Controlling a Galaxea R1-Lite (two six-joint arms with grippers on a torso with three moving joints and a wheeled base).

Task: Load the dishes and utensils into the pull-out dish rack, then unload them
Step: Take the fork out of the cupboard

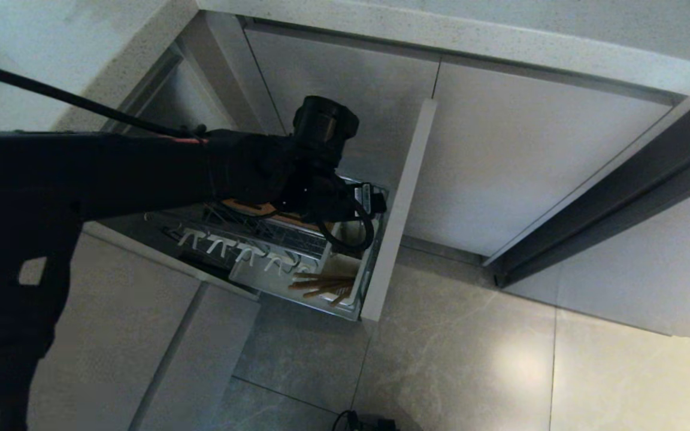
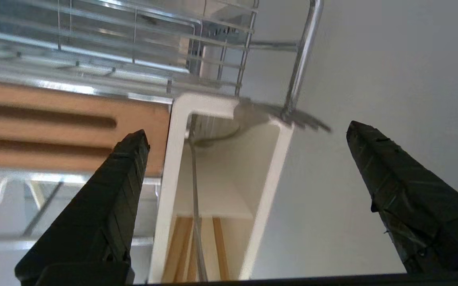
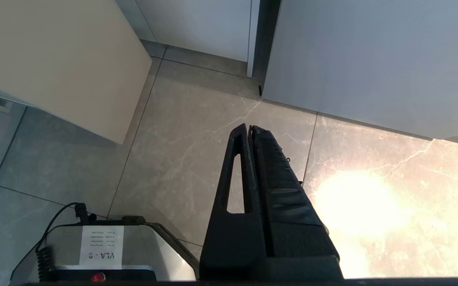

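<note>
The pull-out dish rack stands drawn out of the cabinet, its beige front panel toward the floor. Wooden chopsticks lie in its white utensil caddy. My left arm reaches over the rack. In the left wrist view my left gripper hangs open above the caddy, with nothing between its fingers. The chopsticks show deep inside the caddy. The slotted wooden strip runs beside it. My right gripper is shut and parked over the floor. The dishes are out of view.
A row of white pegs lines the rack's near side. Closed beige cabinet doors stand to the right, under a pale countertop. Grey floor tiles lie below. The robot's base sits next to the right gripper.
</note>
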